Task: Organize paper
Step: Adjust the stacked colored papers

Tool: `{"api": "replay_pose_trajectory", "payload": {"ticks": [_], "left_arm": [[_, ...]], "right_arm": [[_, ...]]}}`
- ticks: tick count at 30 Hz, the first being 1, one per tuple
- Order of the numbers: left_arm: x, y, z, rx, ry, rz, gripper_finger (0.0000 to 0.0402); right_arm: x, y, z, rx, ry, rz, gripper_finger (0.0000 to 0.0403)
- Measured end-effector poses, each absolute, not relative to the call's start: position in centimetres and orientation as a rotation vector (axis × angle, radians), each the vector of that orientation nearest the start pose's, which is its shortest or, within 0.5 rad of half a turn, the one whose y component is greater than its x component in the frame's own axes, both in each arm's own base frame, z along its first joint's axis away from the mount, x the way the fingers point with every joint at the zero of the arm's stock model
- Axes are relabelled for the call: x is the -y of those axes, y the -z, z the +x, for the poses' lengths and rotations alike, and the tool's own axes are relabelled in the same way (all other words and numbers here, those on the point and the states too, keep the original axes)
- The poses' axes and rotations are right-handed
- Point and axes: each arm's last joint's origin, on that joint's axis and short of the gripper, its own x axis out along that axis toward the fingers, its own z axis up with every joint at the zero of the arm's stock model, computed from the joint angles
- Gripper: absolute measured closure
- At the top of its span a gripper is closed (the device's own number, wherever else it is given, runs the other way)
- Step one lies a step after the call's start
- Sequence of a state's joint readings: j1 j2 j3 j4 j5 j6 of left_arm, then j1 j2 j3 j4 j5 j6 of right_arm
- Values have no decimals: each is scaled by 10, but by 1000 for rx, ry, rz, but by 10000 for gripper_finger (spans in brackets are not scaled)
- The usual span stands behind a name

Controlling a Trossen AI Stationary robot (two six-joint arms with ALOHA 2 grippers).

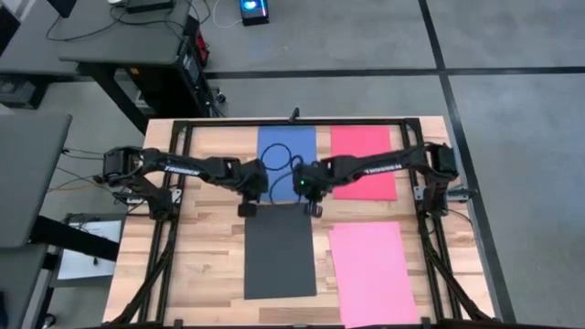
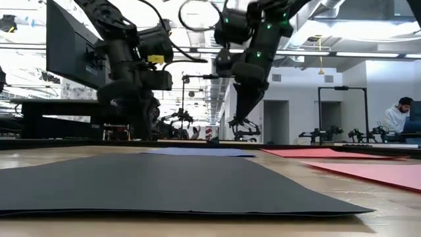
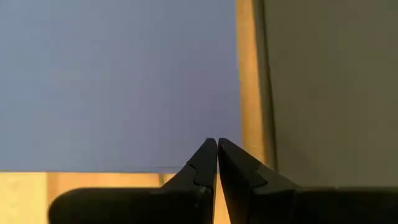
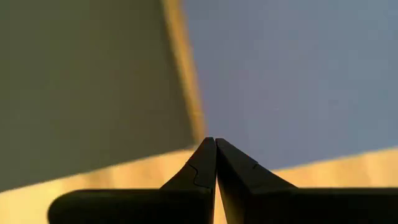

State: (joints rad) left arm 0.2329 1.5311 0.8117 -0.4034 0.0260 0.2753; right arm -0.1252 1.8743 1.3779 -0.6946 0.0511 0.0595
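While both arms hang over the gap between the blue sheet [image 1: 286,151] and the black sheet [image 1: 280,251], left fingers [image 3: 216,149] and right fingers [image 4: 215,148] are pressed together, empty.

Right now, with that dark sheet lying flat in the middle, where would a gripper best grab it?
Probably at the far short edge of the dark sheet, coming down from above near a corner. It lies flat on the table, so only an edge offers purchase, and both shut grippers, left and right, hang by that edge.
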Motion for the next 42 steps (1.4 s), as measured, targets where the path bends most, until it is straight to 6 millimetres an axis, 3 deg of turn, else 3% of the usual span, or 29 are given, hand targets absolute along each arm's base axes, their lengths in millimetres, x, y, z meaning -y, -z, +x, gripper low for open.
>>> {"api": "replay_pose_trajectory", "payload": {"ticks": [5, 10, 18, 30, 42], "left_arm": [[-51, -163, 274, -1095, -31, 80, 402], [-45, -164, 276, -1074, 32, 3, 402], [-32, -163, 277, -1084, 97, -21, 402], [-49, -137, 282, -1161, 73, -88, 402], [-51, -138, 283, -1150, 58, -99, 402]], "right_arm": [[19, -199, 381, -1138, 150, 97, 403], [8, -199, 384, -1113, 136, 99, 403], [11, -200, 385, -1097, 155, 126, 403], [13, -201, 386, -1080, 163, 129, 403], [13, -201, 386, -1078, 163, 129, 403]]}}
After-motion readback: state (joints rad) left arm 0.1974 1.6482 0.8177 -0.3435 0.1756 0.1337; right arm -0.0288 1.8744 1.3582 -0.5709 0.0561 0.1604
